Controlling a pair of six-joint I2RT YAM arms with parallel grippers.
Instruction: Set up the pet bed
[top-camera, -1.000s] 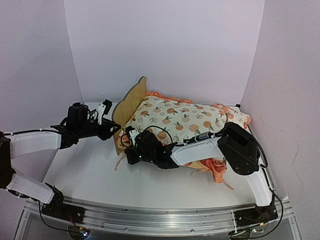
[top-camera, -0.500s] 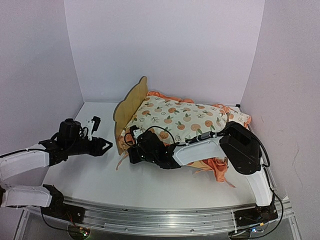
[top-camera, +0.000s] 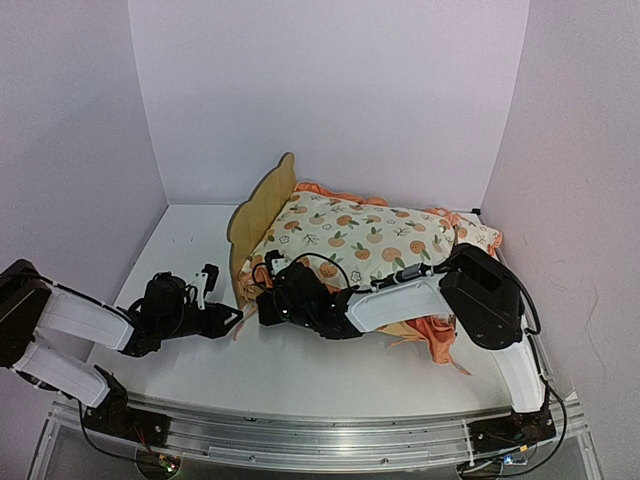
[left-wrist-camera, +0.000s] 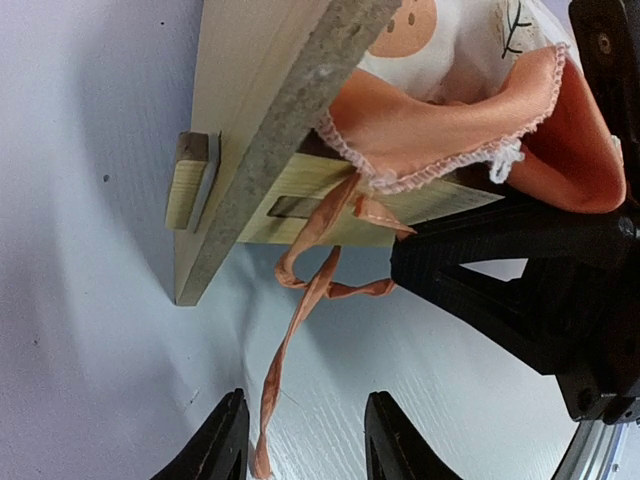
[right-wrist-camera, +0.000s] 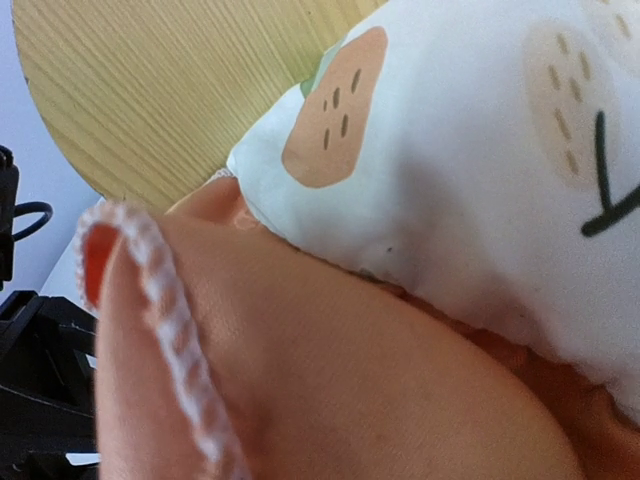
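The pet bed's plywood headboard (top-camera: 262, 200) stands upright at the left, and its frame corner (left-wrist-camera: 250, 100) fills the top of the left wrist view. A fruit-print cushion (top-camera: 350, 235) with an orange ruffle (left-wrist-camera: 440, 130) lies on the bed. My left gripper (top-camera: 232, 318) sits low on the table at the bed's near-left corner, open (left-wrist-camera: 305, 450). A thin orange tie string (left-wrist-camera: 300, 320) trails from the ruffle down between its fingers, close to the left one. My right gripper (top-camera: 262, 298) is at that same corner, shut on the tie string just below the ruffle (right-wrist-camera: 330, 370), which hides its fingers.
A small matching pillow (top-camera: 478, 236) lies at the bed's far right end. Loose orange fabric (top-camera: 440, 345) hangs off the near right side under the right arm. White walls enclose the back and both sides. A metal rail (top-camera: 300, 430) runs along the near edge.
My left arm has dropped from beside the headboard to the table and swung in towards the bed's near-left corner, over the tie string. The right arm has barely moved.
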